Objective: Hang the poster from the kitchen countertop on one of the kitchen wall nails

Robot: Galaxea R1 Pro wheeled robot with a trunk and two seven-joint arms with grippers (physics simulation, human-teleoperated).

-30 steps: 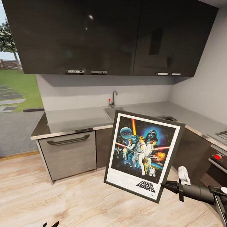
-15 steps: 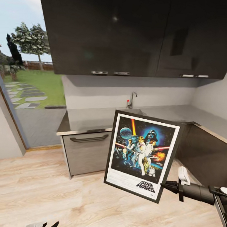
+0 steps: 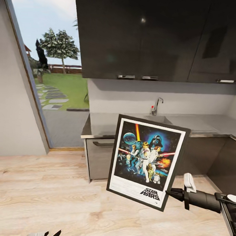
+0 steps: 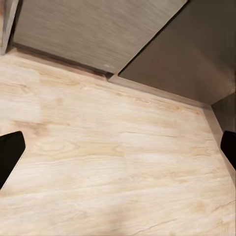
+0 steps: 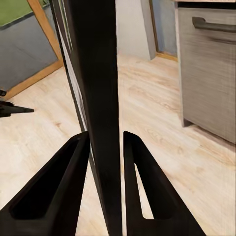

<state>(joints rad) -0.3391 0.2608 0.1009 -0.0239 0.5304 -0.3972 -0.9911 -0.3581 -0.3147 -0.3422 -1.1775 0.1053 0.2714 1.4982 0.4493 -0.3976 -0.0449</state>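
Turning left, the head camera is sliding the kitchen countertop [image 3: 200,124] toward 3 o'clock; the right end effector [image 3: 167,193] is pinching the poster [image 3: 147,161] upright by its edge for carrying, the left end effector [image 4: 118,147] spread.

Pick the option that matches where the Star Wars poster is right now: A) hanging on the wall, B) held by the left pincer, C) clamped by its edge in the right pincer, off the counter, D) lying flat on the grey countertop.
C: the right pincer has a finger on each side of the edge of the poster, which is upright in front of the kitchen countertop.
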